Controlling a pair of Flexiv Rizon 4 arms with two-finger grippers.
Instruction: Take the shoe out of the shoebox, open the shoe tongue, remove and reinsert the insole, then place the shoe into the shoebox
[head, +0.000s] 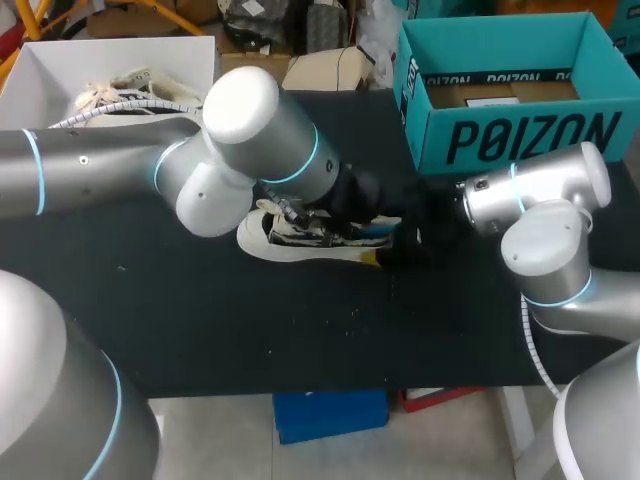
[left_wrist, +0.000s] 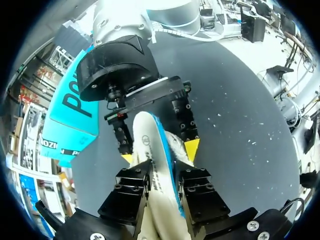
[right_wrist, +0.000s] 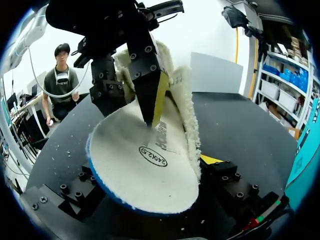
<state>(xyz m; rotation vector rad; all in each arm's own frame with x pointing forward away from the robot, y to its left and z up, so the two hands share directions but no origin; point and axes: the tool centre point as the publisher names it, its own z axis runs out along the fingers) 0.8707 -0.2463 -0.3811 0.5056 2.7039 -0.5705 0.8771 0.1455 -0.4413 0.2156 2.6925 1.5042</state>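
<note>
Insole (right_wrist: 145, 165) held by the left gripper over the black table (head: 250, 320).
The left gripper (left_wrist: 164, 182) pinches it narrowly through its thickness; the right gripper (left_wrist: 160, 153), jaws wide, straddles the end of the shoe. The insole is white, blue-rimmed, fleecy on one face, stamped on the other. The white, dark-patterned shoe (head: 300, 238) lies on the speckled table beneath; the open teal shoebox (head: 520, 130) stands far right.

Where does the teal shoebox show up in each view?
Head view: shoebox, open, far right on the tabletop.
Left wrist view: shoebox beside the right gripper, which straddles the shoe.
Right wrist view: teal edge beside that gripper.
Shared landmark: the black tabletop.
</note>
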